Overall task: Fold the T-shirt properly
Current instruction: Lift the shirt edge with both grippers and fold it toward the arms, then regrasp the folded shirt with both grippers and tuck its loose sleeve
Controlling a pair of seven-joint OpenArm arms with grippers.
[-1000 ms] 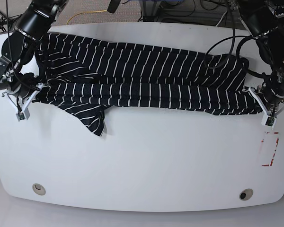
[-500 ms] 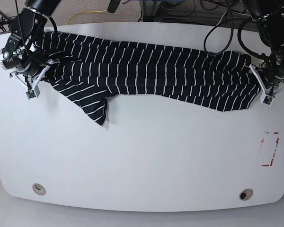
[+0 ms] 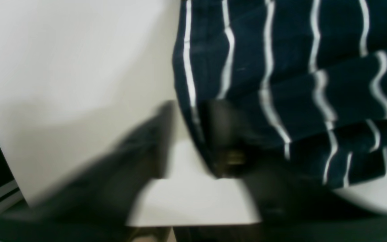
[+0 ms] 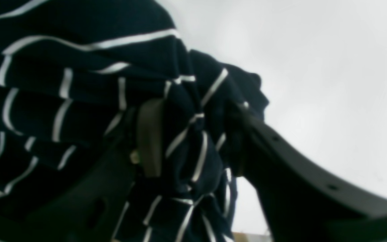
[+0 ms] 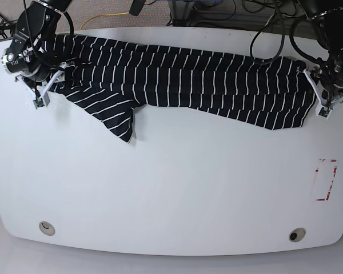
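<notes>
While no container shows on the white worktop [image 5: 171, 194], its near part carries two round holes, one at the near left [image 5: 46, 228] and one at the near right [image 5: 297, 234], and a red-and-white rectangular marking [image 5: 326, 180] by the right edge whose writing, if any, is too small to read. Farther back, the T-shirt [image 5: 183, 85], very dark navy with thin white stripes, lies stretched in a long folded band across the far half of the worktop, one sleeve [image 5: 117, 117] hanging out toward the near side. At one end the left hand [image 5: 323, 97] has its fingers spread, with the shirt's edge lying against one finger [image 3: 223, 134]. At the other end the right hand [image 5: 43, 91] stands parted, a bunch of striped cloth sitting between its fingers [image 4: 149, 134]. Beyond the worktop, cables [image 5: 103, 17] lie on the floor.
</notes>
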